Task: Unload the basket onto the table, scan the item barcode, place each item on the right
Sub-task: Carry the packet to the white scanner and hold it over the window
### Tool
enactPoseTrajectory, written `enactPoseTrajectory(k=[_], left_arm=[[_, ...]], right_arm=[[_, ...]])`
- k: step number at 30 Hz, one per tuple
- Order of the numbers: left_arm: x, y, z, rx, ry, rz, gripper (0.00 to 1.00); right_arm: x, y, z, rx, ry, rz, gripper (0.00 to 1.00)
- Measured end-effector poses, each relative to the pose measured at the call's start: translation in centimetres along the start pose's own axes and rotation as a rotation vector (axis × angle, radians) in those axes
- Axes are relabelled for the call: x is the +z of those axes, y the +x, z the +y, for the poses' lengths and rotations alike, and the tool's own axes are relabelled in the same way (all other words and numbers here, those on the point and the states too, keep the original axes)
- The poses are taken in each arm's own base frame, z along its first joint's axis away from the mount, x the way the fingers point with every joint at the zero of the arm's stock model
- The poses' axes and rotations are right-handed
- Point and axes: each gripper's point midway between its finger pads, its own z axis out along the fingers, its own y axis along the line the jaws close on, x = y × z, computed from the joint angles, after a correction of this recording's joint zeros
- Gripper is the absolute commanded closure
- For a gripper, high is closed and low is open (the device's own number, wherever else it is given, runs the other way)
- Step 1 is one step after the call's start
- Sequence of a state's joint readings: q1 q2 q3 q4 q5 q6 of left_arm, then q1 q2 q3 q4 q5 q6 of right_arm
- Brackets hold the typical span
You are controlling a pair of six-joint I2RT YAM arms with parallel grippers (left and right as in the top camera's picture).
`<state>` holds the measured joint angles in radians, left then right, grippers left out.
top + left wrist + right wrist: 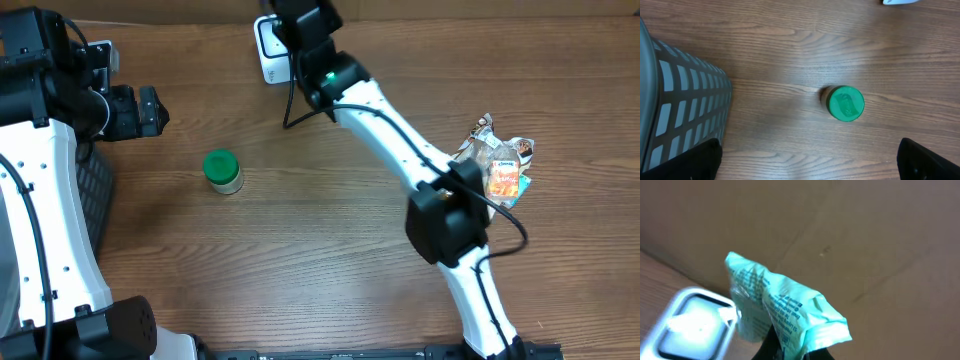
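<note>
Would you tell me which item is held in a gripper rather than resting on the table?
The pale green packet, pinched by the right gripper near the scanner; the green-lidded jar and the crumpled snack bags rest on the table.

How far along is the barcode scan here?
Pickup looks done: the right jaws are shut on a mint-green packet. In hand: holding it close to the white scanner. Left: confirming the read; the green-lidded jar and snack bags lie on the table.
</note>
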<state>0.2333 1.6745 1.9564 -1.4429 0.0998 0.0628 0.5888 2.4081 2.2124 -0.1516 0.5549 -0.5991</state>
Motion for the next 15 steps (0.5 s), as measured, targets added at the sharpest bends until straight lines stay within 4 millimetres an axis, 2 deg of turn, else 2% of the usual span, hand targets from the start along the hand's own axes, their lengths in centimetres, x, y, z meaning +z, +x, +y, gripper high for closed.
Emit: enactPoseTrajectory(k=[7, 11, 15], left_arm=[[0.0, 0.0, 0.0, 0.000, 0.000, 0.000, 0.00], [0.0, 0.0, 0.0, 0.000, 0.000, 0.000, 0.00], [0.0, 0.0, 0.0, 0.000, 0.000, 0.000, 0.01]], right_arm=[[3.3, 2.5, 2.4, -0.318, 0.073, -0.029, 0.96], [3.8, 3.3, 3.4, -0.412, 0.054, -0.021, 0.96], [3.8, 3.2, 3.9, -0.497, 0.030, -0.034, 0.96]])
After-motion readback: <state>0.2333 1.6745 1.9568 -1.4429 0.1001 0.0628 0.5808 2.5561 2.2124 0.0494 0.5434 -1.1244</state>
